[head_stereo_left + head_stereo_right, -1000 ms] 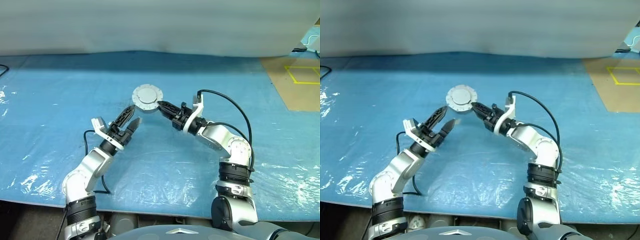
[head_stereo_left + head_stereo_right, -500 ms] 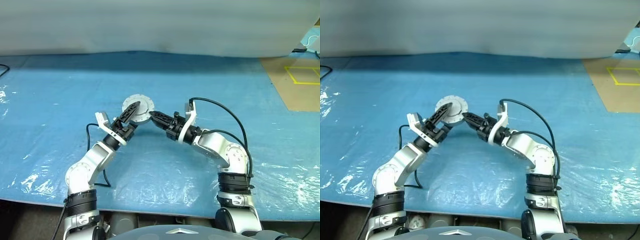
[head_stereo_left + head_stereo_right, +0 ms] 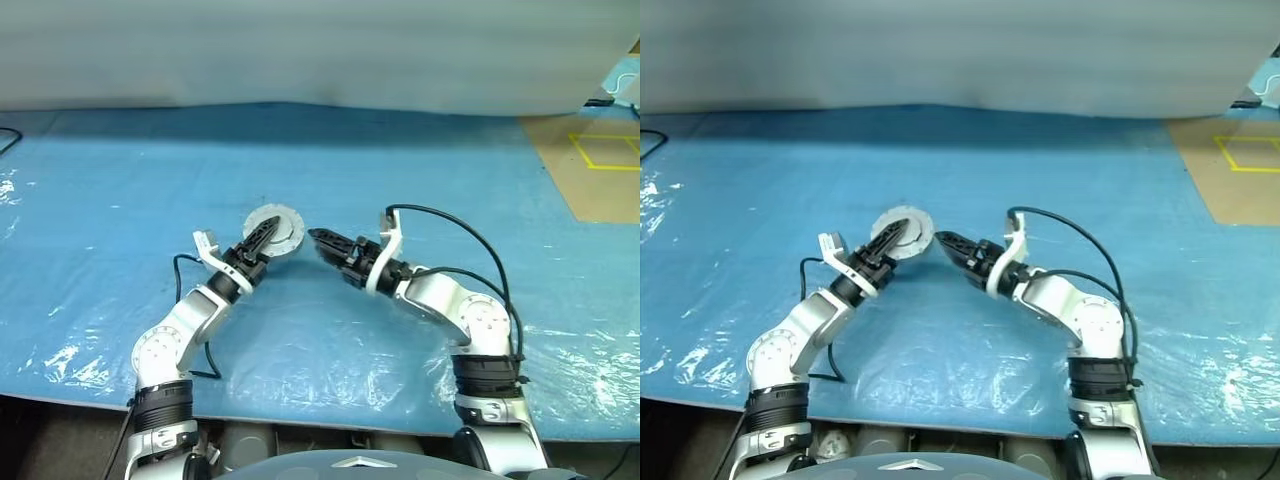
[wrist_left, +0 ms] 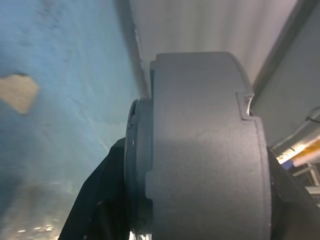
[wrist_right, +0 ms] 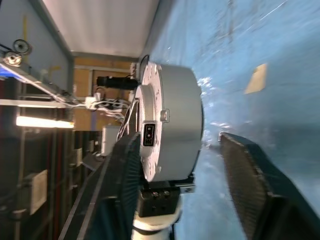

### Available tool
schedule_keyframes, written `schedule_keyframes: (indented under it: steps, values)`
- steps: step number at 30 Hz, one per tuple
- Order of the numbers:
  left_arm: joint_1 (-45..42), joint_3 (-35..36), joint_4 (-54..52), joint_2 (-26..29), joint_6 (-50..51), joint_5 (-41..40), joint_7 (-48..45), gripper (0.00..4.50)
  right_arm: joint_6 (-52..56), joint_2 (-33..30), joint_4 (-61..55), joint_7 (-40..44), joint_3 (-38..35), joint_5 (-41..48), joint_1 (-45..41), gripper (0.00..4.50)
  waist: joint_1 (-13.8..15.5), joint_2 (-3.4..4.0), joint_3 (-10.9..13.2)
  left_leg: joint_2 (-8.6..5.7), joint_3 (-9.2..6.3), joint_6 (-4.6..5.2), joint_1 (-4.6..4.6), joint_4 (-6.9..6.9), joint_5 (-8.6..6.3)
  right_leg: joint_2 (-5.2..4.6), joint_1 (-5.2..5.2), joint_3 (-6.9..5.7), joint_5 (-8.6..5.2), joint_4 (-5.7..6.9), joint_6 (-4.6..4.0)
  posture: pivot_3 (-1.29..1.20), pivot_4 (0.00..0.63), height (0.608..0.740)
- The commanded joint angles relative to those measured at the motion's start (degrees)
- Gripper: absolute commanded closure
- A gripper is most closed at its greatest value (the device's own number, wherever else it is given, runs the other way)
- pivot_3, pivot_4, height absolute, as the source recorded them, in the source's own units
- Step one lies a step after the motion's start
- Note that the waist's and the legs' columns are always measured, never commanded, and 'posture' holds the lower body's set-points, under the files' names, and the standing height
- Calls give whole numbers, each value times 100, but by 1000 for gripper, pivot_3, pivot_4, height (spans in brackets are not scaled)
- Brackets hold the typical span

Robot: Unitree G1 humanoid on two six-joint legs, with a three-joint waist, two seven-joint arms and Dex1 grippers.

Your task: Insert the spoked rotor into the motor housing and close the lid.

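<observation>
Between the two black fingers of the left tool (image 3: 263, 234) sits the motor housing (image 3: 276, 232), a short grey puck clamped across its thickness, lifted off the blue worktop (image 3: 120, 200). Its round flat face, ringed with small holes, tilts up toward the head camera, so its short axis runs along the line from finger to finger. In the left wrist view the housing's (image 4: 205, 150) curved side wall stands hard against that tool's dark fingers (image 4: 97, 200). Just beside the housing's edge, on the side away from the left arm, the right tool (image 3: 322, 241) points at it with its jaws spread apart and nothing between them; the right wrist view shows its ribbed pads (image 5: 245, 175) standing clear of the housing (image 5: 172, 130), one to either side.
</observation>
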Motion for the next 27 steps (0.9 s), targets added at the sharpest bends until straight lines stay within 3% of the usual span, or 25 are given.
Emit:
schedule_keyframes:
  steps: [1,3,9,15,21,27]
  values:
    - [-550,227,295,202,-260,191,-34,2163,-198,-583,-755,1040,359,-1272,217,629,23,-1,1,1,-2,0,-3,5,0,1,0,-1,2,0,5,0,150,740]
    - [-940,301,841,345,-383,459,-111,2163,-479,-922,-975,1529,661,-2140,427,4,74,-7,2,1,-6,0,-9,24,0,0,1,-1,-3,-2,39,0,150,740]
    - [-2726,379,3460,894,-1046,1827,-652,2163,-2173,-1444,-1291,2714,1268,-4655,1096,0,128,-26,9,-7,-8,2,-15,45,1,-10,7,3,15,-5,65,0,150,740]
    - [-4506,617,6228,1244,-2183,3027,-1329,2163,-3823,-1511,-837,2824,1361,-6679,1640,0,136,-66,30,-21,-18,3,-40,51,1,-21,-5,2,42,-12,37,0,150,740]
    - [-5283,862,7225,1017,-2643,3750,-1583,2163,-4440,-1305,-428,2940,1364,-7501,1834,0,121,-71,33,-30,-51,3,-54,50,1,-21,-7,-15,49,-11,21,0,150,740]
    - [-5259,1018,7443,906,-2706,4354,-1359,2163,-4332,-1085,-399,3182,1449,-7784,1866,0,93,-72,35,-30,-57,4,-51,50,2,-23,-2,-19,55,-8,10,0,150,740]
